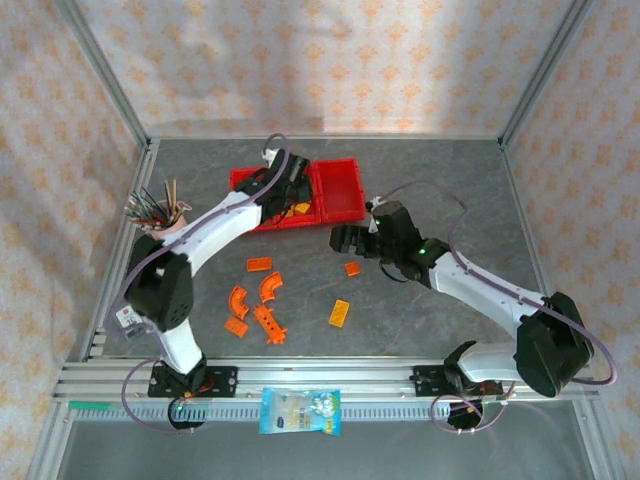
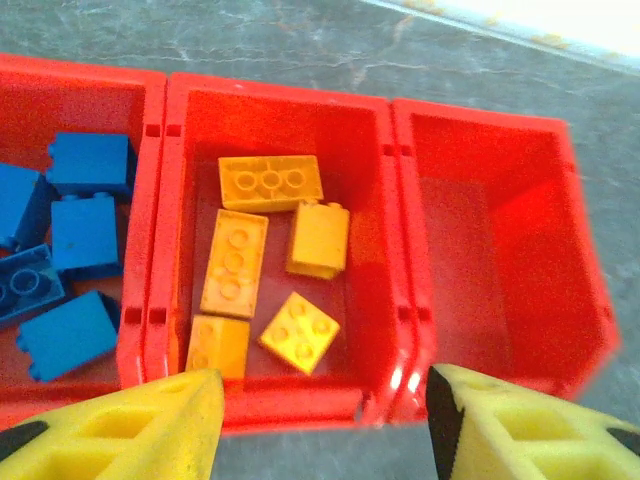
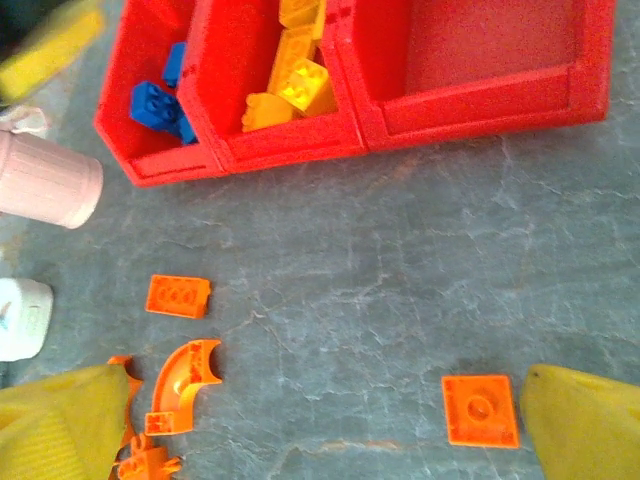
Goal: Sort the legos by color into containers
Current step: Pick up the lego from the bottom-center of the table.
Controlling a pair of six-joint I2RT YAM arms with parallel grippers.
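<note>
Orange bricks lie loose on the table, near the bins. Blue bricks sit in the left bin, yellow bricks in the middle, none in the right. Expect hard, light, slick plastic: it won't crush, but it can squirt out of a skewed pinch. Your right gripper hangs well above the table with jaws wide and nothing held, and a thin square plate lies between its fingers. Pinch that across two straight edges, low down. Your left gripper hangs over the middle bin, jaws apart, nothing between them.
</note>
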